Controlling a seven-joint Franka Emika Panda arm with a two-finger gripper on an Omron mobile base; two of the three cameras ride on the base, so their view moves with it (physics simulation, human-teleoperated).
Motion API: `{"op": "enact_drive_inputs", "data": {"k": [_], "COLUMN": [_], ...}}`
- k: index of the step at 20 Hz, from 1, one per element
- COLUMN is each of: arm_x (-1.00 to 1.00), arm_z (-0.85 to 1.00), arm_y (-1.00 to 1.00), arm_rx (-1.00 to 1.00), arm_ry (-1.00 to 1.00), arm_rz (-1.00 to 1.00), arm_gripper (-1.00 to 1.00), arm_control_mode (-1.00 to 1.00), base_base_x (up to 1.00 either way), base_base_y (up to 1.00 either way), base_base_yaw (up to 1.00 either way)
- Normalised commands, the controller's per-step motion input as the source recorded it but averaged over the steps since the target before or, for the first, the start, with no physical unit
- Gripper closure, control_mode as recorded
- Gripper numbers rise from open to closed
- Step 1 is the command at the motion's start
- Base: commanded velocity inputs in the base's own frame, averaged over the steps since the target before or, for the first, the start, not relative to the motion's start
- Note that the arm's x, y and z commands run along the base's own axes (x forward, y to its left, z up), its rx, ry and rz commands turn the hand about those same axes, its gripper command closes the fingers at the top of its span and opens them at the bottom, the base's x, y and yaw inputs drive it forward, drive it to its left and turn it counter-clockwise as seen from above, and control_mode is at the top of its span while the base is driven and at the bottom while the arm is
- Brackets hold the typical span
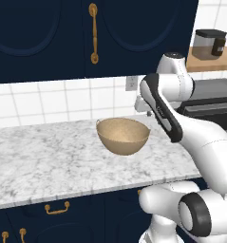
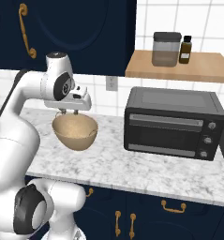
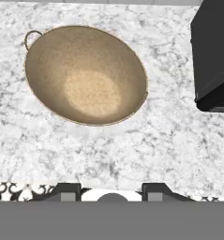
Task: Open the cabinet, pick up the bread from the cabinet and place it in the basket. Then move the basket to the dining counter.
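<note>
The tan woven basket (image 1: 123, 135) (image 2: 76, 131) stands on the marble counter (image 1: 39, 161), and its inside (image 3: 85, 75) looks empty. My gripper (image 2: 66, 111) (image 3: 111, 190) hangs high in front of the basket, pointing down, open with nothing between its fingertips. The navy wall cabinet (image 1: 48, 38) (image 2: 80, 28) overhead has both arched doors shut, with its brass handle (image 1: 93, 33) (image 2: 24, 30) to my upper left. The bread is hidden. The dining counter is out of view.
A black toaster oven (image 2: 172, 122) (image 3: 214, 56) sits on the counter right of the basket. Above it a wooden shelf (image 2: 202, 68) carries a jar (image 2: 166, 48) and a small bottle (image 2: 185, 49). Low navy cabinets with brass pulls (image 1: 57, 208) run under the counter.
</note>
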Motion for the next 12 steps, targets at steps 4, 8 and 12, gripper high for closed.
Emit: {"op": "enact_drive_inputs", "data": {"k": [4, 8, 12], "arm_x": [-0.58, -0.96, -0.81], "arm_z": [0.00, 0.05, 0.73], "arm_y": [-0.03, 0.15, 0.22], "arm_rx": [-0.02, -0.04, 0.02], "arm_ry": [-0.10, -0.52, -0.53], "arm_rz": [-0.01, 0.01, 0.02], "arm_gripper": [-1.00, -1.00, -1.00], "arm_control_mode": [-1.00, -1.00, -1.00], "base_base_x": [0.00, 0.00, 0.00], "base_base_y": [0.00, 0.00, 0.00], "base_base_yaw": [0.00, 0.00, 0.00]}}
